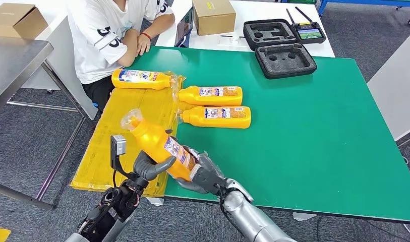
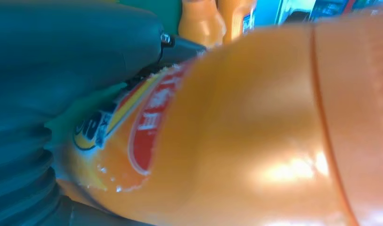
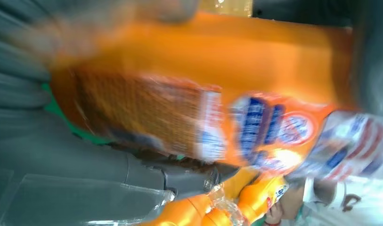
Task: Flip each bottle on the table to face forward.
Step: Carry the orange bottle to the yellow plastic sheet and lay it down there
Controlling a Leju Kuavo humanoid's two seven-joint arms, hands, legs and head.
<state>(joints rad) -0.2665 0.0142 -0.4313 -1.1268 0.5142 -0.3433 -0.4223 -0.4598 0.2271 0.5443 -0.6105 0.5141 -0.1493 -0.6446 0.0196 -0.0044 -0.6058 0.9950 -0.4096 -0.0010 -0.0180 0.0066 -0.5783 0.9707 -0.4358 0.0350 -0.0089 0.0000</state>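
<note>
Fingers of the left hand wrap one tilted bottle (image 1: 160,145), the right hand open beside it; the right wrist view shows its blurred label, the head view three more bottles (image 1: 213,95) beyond the fingertips.

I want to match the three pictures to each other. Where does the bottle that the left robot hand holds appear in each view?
Head view: the held bottle is at lower left of centre, tilted, cap up-left, between the left robot hand and the right robot hand.
Left wrist view: the bottle is very close, label beside the robot hand.
Right wrist view: it crosses the picture, blurred.
Shared landmark: the other bottles lying on the table.
</note>
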